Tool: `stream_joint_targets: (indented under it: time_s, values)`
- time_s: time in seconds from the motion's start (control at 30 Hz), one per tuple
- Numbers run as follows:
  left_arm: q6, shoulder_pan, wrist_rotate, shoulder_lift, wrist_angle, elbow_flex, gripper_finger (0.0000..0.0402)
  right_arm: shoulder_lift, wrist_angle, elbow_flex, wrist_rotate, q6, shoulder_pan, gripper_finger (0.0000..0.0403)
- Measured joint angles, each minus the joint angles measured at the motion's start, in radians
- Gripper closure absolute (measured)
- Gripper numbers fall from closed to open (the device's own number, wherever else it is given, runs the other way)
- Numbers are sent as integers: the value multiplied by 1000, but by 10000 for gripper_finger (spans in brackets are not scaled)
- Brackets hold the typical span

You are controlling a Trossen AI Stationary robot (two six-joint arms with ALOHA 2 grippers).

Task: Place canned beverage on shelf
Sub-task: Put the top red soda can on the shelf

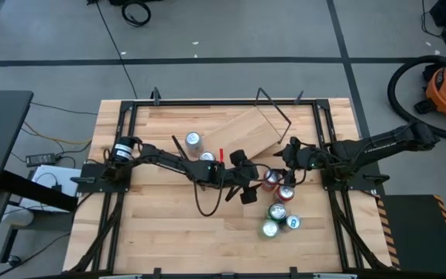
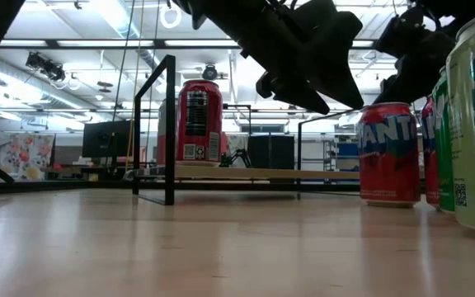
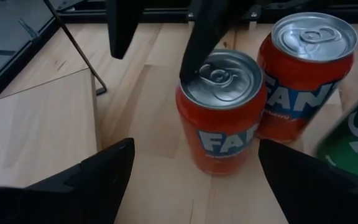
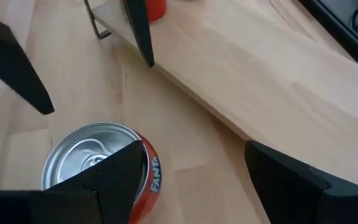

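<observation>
Step in hand looks like the approach to a pick: left gripper (image 3: 191, 171) hangs with jaws wide, and the nearest orange Fanta can (image 3: 221, 112) stands upright on the desk (image 3: 148, 93) just ahead of the jaw opening, roughly centred between the two fingers but not yet inside them. A second orange can (image 3: 306, 68) stands just beside it, close to touching, with a green can (image 3: 353, 130) off to that same side (tight cluster, little room for the outer finger). Right gripper (image 4: 191, 174) is also spread wide, holding nothing, hovering over the same can, which sits by one of its fingers rather than between them; I can't tell from these views which arm is meant to take it, though the left seems better lined up. Next move, as I read it: advance and drop so the jaws straddle the can body, close, lift, then carry to the shelf (image 1: 242, 132). The shelf lies off to the side of the left jaws, its long axis running diagonally across the desk in the overhead view, black rod frames at both short ends. Two cans already stand upright on it. All can axes are vertical, tops up.
</observation>
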Motion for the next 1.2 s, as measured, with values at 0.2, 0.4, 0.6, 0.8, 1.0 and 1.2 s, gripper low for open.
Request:
stream_joint_targets:
  time_s: [0.2, 0.4, 0.6, 0.8, 1.0, 1.2]
  values:
    - [0, -5, 3, -24, -63, -1, 47, -23, -31, 31, -46, -38, 22, 111]
    - [-25, -11, 2, -120, -197, 1, 47, 43, -48, 82, -46, -35, 58, 111]
    - [-13, -23, 8, -139, -267, 0, 47, 178, -50, 162, -49, -14, 100, 111]
    - [73, -50, 3, -137, -281, 0, 47, 327, -149, 271, -23, -18, 128, 111]
    - [158, -84, -24, -137, -329, -7, 47, 436, -311, 387, -22, 44, 117, 100]
    - [170, -115, -25, -135, -163, -119, 47, 513, -412, 447, -85, 71, 91, 69]
